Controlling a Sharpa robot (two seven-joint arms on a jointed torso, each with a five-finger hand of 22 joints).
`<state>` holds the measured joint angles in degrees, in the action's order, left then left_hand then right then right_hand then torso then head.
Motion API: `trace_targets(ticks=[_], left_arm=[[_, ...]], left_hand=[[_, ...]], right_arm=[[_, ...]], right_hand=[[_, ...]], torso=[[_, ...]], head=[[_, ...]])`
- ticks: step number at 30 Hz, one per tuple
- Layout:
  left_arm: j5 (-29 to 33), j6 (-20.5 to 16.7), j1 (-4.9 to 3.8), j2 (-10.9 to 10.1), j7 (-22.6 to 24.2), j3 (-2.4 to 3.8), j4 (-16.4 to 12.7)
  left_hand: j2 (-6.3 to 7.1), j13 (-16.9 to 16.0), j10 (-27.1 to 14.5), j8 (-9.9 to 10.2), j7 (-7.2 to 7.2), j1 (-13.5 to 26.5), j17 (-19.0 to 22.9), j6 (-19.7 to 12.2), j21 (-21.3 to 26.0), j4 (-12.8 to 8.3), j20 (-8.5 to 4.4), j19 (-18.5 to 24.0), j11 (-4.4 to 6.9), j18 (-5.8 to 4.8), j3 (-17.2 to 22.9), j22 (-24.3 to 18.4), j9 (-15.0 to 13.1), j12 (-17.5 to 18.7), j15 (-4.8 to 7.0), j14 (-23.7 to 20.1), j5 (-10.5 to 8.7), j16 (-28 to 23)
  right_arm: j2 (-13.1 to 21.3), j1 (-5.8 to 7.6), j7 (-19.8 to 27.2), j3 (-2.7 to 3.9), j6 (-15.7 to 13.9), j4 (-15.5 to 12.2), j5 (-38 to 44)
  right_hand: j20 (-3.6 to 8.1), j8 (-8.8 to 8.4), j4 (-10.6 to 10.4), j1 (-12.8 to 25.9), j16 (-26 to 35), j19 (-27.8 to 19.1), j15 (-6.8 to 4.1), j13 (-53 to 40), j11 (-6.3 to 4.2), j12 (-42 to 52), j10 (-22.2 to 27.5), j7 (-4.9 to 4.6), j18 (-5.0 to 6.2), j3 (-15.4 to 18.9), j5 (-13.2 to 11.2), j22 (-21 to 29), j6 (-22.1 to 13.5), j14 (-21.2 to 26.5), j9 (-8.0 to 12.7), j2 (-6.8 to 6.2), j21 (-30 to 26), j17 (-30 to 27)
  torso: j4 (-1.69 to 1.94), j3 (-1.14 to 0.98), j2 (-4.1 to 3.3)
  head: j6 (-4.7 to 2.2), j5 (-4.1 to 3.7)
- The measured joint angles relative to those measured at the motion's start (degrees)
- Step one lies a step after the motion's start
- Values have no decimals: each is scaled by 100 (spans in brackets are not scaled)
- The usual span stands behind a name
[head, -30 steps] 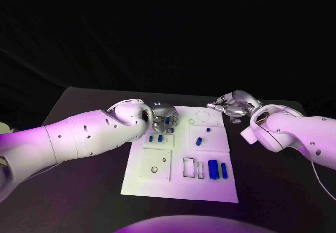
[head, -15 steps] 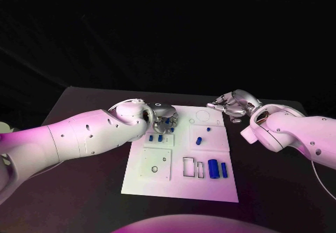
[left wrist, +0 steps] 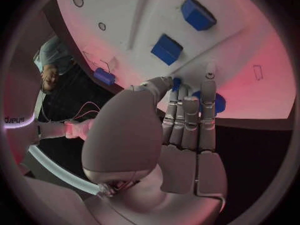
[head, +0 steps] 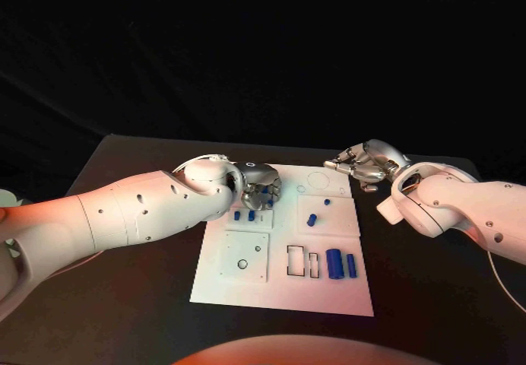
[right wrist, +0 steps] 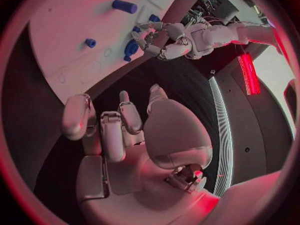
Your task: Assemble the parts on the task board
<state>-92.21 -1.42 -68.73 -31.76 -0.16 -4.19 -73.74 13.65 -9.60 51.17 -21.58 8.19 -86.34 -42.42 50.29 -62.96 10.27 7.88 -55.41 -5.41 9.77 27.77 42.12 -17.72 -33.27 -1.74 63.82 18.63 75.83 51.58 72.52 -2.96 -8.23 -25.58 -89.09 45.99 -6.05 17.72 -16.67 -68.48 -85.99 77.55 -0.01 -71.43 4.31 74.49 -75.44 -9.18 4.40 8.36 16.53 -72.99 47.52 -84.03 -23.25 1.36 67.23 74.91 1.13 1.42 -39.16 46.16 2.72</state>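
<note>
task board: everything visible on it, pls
The task board is a flat white plate lying on the black table, with outlined slots, small holes and a raised square panel. Small blue parts stand or lie on it. The left robot hand works at its far left corner; the right robot hand hovers beyond its far right corner.

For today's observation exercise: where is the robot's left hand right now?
In the head view the left hand is over the far left part of the task board, just beyond the two small blue parts; its fingers reach toward a round blue piece.
</note>
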Motion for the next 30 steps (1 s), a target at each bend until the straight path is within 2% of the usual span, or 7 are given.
trace_targets(ticks=[8,10,13,23,30], left_arm=[[24,74,-1,36,82,-2,36],[26,87,-3,39,89,0,46],[27,102,-6,43,95,4,61],[28,127,-12,54,123,9,102],[-2,85,-11,58,150,7,126]], left_hand=[[0,35,130,0,-22,0,-191,82,-173,-70,-30,-133,29,0,70,236,0,29,29,175,0,132],[-45,40,135,0,-1,1,-206,102,-184,-95,-30,-133,24,0,95,263,8,53,20,204,0,140],[-84,59,190,51,17,-37,-227,120,-289,-201,-58,-166,9,0,200,353,30,113,31,274,-48,176],[-100,133,232,174,61,-54,-151,164,-507,-532,-30,-194,-32,0,531,557,87,256,10,295,-66,199],[-105,166,252,211,72,-59,-133,176,-602,-618,-30,-235,-53,0,584,682,104,299,-11,315,-67,199]], right_arm=[[0,0,0,0,0,0,3],[3,0,0,0,0,-1,3],[5,0,-1,0,0,-2,3],[4,0,-2,0,0,4,4],[2,0,-2,0,0,6,5]], right_hand=[[0,0,0,0,0,0,0,0,0,0,0,0,0,0,0,0,0,0,0,0,0,0],[0,0,-10,0,0,0,0,0,0,0,0,0,0,10,0,0,0,0,0,0,0,0],[0,0,-17,0,0,0,0,0,0,0,0,0,0,17,0,0,0,0,-1,0,0,0],[0,0,-17,0,0,0,0,0,0,0,0,0,0,17,0,0,0,0,-1,0,0,-1],[0,0,-16,0,0,0,0,0,0,0,0,0,0,16,0,0,0,0,-1,0,0,-1]], torso=[[-5,0,-3],[-8,0,-4],[-9,0,-6],[0,1,-4],[1,2,0]], head=[[9,-7],[15,-10],[20,-19],[43,-32],[49,-26]])
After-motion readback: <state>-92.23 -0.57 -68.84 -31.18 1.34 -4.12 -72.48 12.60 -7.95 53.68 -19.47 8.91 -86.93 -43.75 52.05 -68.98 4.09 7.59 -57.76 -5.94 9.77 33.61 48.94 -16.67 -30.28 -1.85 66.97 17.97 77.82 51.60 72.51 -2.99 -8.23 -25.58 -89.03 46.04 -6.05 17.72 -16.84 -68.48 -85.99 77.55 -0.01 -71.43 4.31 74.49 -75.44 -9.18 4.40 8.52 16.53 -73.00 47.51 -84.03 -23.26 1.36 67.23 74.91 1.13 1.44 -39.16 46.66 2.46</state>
